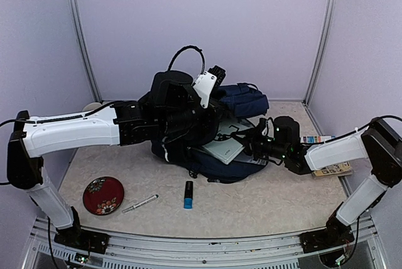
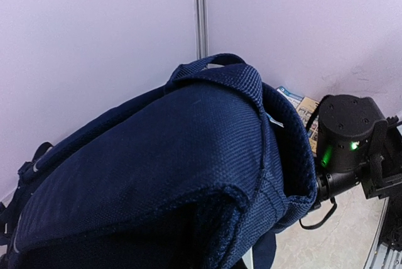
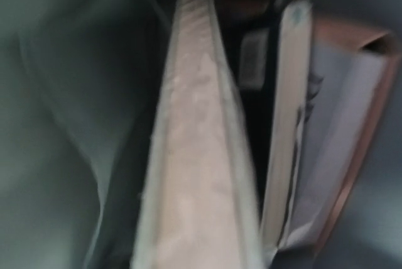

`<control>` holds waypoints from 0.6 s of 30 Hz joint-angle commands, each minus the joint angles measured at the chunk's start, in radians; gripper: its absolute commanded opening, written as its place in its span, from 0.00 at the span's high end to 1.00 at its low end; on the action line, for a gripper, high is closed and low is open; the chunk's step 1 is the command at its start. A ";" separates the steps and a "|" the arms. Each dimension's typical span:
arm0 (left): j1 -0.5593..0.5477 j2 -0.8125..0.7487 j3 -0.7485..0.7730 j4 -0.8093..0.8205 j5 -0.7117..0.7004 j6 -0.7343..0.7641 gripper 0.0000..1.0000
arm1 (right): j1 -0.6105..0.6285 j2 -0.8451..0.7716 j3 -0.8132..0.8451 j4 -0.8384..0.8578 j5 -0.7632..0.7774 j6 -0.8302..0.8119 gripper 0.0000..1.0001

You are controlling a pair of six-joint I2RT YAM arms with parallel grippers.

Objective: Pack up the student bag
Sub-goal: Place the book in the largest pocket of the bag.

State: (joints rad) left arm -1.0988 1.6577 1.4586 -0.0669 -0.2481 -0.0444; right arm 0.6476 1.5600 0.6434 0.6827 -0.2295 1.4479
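student bag (image 1: 245, 100) lying mid-table, right gripper (image 1: 251, 145) inside its opening

The top camera sits above and behind my two bases. It looks down and forward over the whole table (image 1: 264, 200) to the back wall (image 1: 201, 17), from far enough that both my arms fit in the view. My left wrist camera is very near the student bag (image 2: 157, 156) and looks across its navy fabric toward the wall corner. My right wrist camera is the closest of all: it looks into the bag at the grey lining (image 3: 56, 124) and the book edges (image 3: 195, 156), and the view is blurred. The top and left wrist views share the bag's outside, my right arm's black wrist (image 2: 345, 134) and the printed booklet (image 2: 300, 107) by the wall.
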 commanded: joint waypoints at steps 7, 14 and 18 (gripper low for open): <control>0.052 -0.097 -0.036 0.235 0.135 -0.048 1.00 | 0.012 0.025 0.006 0.076 -0.125 -0.034 1.00; -0.012 -0.123 -0.020 0.279 0.221 -0.075 1.00 | 0.017 0.195 0.149 0.116 -0.108 -0.003 1.00; -0.012 -0.122 -0.012 0.280 0.239 -0.082 1.00 | 0.025 0.271 0.207 0.184 -0.100 0.024 1.00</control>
State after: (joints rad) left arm -1.0710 1.6222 1.4063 -0.0154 -0.1406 -0.1009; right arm 0.6613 1.7794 0.7925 0.7811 -0.3481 1.4628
